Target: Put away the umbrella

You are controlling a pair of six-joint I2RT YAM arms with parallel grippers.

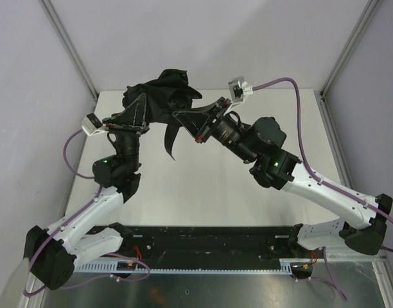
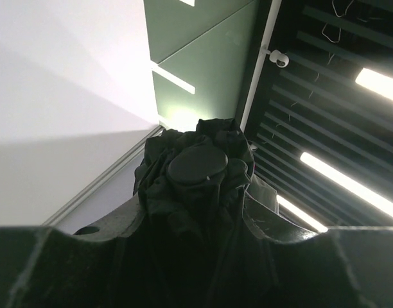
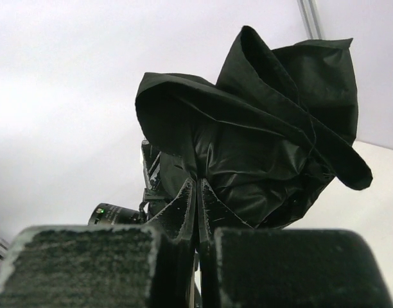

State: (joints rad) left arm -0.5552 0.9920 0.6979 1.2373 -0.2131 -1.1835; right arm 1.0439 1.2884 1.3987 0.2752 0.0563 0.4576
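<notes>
The umbrella is a crumpled black fabric bundle held up above the far left part of the table. My left gripper comes at it from the left, and in the left wrist view the bundle, with its round black cap, fills the gap of that gripper, whose jaws are closed on it. My right gripper meets it from the right. In the right wrist view that gripper is shut, pinching a fold of the umbrella. A black fabric strip dangles below.
White enclosure walls with metal posts stand round the white table. A black rail runs along the near edge between the arm bases. Purple cables loop off both wrists.
</notes>
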